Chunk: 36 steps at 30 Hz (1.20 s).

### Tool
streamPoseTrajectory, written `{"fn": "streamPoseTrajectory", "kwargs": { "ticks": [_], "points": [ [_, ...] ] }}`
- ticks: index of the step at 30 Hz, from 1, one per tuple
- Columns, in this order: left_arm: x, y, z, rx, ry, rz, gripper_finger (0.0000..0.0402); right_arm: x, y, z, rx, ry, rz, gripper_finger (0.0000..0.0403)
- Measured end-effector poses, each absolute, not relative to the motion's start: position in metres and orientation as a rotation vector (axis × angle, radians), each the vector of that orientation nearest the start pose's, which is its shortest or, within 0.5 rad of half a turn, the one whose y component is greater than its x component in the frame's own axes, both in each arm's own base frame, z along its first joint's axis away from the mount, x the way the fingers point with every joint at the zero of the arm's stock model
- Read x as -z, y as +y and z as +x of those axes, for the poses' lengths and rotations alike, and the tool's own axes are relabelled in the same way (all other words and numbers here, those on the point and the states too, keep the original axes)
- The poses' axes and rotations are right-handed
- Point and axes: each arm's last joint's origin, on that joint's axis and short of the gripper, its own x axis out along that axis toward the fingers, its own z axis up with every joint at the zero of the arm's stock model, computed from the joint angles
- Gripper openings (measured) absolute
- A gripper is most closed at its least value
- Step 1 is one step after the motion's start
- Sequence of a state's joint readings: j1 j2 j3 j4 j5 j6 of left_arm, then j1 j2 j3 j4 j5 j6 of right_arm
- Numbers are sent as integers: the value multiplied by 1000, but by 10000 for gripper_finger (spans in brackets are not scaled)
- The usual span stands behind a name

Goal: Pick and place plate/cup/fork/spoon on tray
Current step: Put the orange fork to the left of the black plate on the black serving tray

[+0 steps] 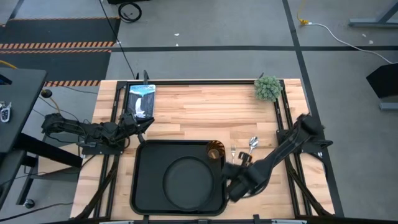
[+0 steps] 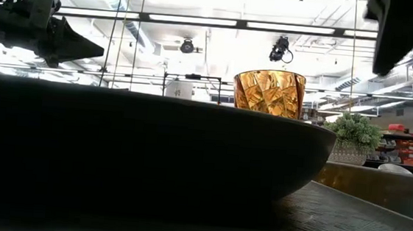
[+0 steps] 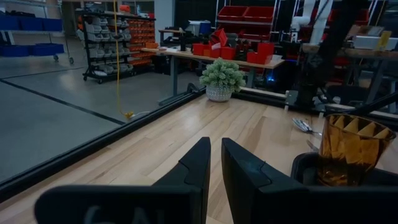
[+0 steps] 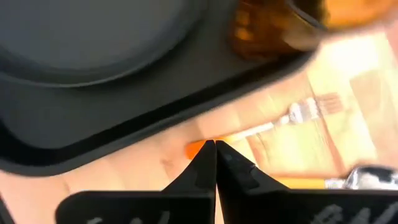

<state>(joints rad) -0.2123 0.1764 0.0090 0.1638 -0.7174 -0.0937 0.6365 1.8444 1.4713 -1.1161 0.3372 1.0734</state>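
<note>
Tray (image 1: 144, 186): large black rectangle, rounded corners, raised rim, matte; lies on the pale wood-plank surface (image 1: 199, 112). Plate (image 1: 186, 177): round, flat, matte black, sits inside the tray, right of centre. Cup (image 1: 215, 151): faceted translucent amber tumbler, upright in the tray's far right corner. Fork (image 4: 305, 112): silver tines, slim red-orange handle, lies on bare wood just outside the tray's right rim. Spoon (image 1: 253, 144): shiny bowl, beside the fork, handle mostly hidden under the right arm.

Right hand (image 4: 215, 149): fingers pressed together with nothing between them, directly over the fork handle's end. Left hand (image 3: 214, 163): nearly closed, empty, near the tray's far left corner.

Nearby: small potted plant (image 1: 268, 88), tablet-like screen (image 1: 140, 99) at the far edge. Low view mostly blocked by the plate's dark rim
</note>
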Motion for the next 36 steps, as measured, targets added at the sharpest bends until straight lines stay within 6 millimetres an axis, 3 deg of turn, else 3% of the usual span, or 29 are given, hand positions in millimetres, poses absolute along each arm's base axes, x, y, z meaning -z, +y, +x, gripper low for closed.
{"fn": "streamPoseTrajectory", "kwargs": {
  "ticks": [7, 12, 17, 23, 31, 36],
  "points": [
    [-168, -3, 103, -502, -61, -246, 48, -198, 147, 255, 666, 1201, 450, 34],
    [-168, -3, 103, -502, -65, -263, 48, -173, 121, 253, 764, 1209, 577, 67],
    [-167, -3, 103, -502, -60, -259, 48, -160, 115, 266, 733, 1161, 621, 116],
    [-167, -3, 103, -503, -60, -259, 48, -156, 109, 267, 802, 1148, 646, 164],
    [-168, -3, 103, -503, -63, -267, 48, -156, 114, 265, 761, 1155, 587, 177],
    [-167, -3, 103, -503, -63, -267, 48, -139, 114, 256, 775, 1126, 643, 177]
  ]
}}
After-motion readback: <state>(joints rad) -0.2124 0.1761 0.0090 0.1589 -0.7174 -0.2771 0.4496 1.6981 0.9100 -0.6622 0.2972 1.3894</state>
